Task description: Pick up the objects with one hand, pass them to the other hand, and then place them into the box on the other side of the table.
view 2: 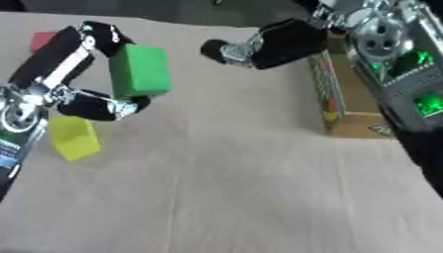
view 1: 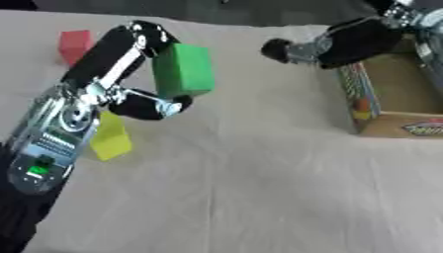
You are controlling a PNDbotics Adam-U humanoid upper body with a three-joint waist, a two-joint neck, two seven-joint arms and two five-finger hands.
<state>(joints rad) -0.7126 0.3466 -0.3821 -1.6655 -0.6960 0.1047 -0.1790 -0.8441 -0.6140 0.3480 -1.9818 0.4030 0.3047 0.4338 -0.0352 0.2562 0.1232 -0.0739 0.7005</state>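
Across the whole scene lies a beige cloth-covered table, seen from above through the robot's head camera. At the far right sits an open cardboard box with colourful printing on its side wall and near flap; the lettering cannot be read, and what lies inside is not clear beyond a few coloured patches on the wall. From the left, the left hand reaches in on a black and silver arm, its fingers and thumb curled round a green block, which it holds raised above the cloth just left of the middle of the table. The right hand comes in from the upper right and hangs near the box's left wall, well apart from the green block; its fingers are open and hold nothing. A small lit display on the left forearm shows green, but no words can be made out. Just beside the left wrist, on the cloth, rests a yellow block. Farther off, near the far left edge, rests a red block. By this view the task seems to be in an early stage: the green block is picked up but not yet passed across, and the yellow and red blocks are untouched, so the handover, the drop into the box and two more rounds appear to remain.
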